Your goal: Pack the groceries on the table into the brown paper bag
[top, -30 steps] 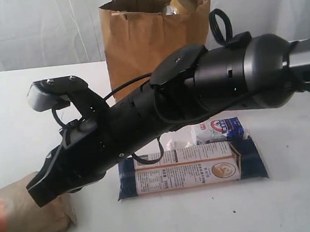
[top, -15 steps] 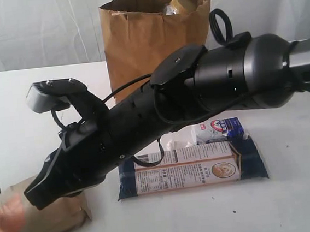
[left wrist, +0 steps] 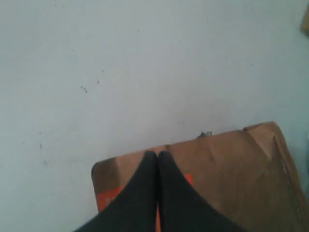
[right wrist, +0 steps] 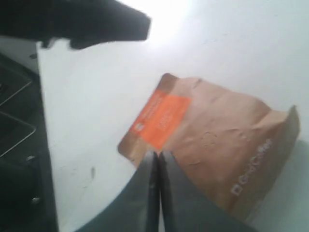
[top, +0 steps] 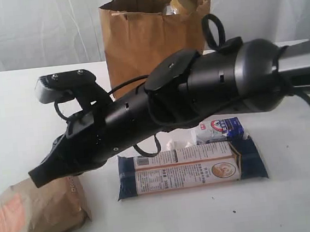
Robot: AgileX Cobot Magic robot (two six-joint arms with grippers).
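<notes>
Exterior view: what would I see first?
A big black arm stretching right across the middle, from the right edge down to the left. Behind it stands the tall brown bag, a yellow lid peeking out of its top. On the white table lie a long packet and, lower left, a brown pouch.
</notes>
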